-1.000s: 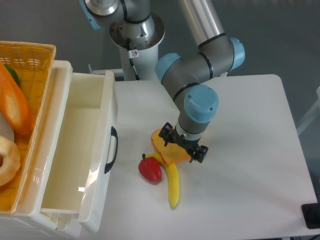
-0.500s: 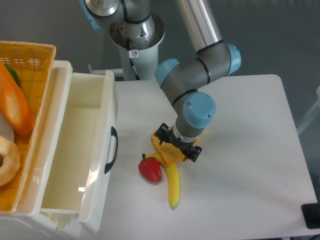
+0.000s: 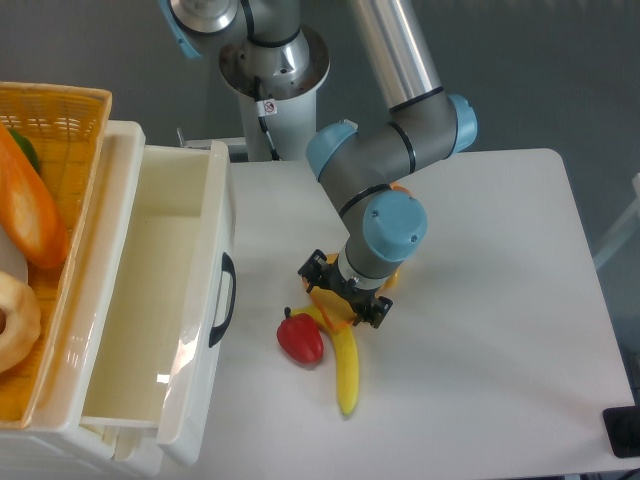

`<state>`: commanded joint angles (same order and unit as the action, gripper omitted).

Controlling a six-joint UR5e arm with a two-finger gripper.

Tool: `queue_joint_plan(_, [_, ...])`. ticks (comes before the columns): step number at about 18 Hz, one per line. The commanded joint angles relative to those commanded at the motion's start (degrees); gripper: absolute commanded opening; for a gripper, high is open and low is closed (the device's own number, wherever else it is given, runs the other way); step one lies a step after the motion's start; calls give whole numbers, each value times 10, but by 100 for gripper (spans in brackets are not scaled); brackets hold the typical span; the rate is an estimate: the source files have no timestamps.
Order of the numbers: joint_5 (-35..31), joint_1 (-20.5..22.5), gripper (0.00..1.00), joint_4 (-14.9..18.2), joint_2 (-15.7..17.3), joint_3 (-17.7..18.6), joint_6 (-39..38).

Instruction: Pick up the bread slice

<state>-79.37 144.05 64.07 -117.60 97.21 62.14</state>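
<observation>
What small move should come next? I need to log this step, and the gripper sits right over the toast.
Probably a short further descent, then close. The gripper sits directly over the bread slice, hiding most of it, and the slice lies partly on the banana; whether the jaws already grip cannot be told.

A white table [image 3: 500, 330] with rounded corners fills most of the scene. Behind it, at the far side, is dark grey floor [image 3: 540, 60]. Light is soft and even, leaving faint shadows on the tabletop.
</observation>
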Motion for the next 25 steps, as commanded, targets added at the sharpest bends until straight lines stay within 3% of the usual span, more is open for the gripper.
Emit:
queue_joint_plan(19, [-1,1,100,-6,-4,5,3])
queue_joint_plan(21, [-1,1,87,-5,-3,5,1])
queue_joint_plan(25, [-2,1,50,-4,-4,-1,1])
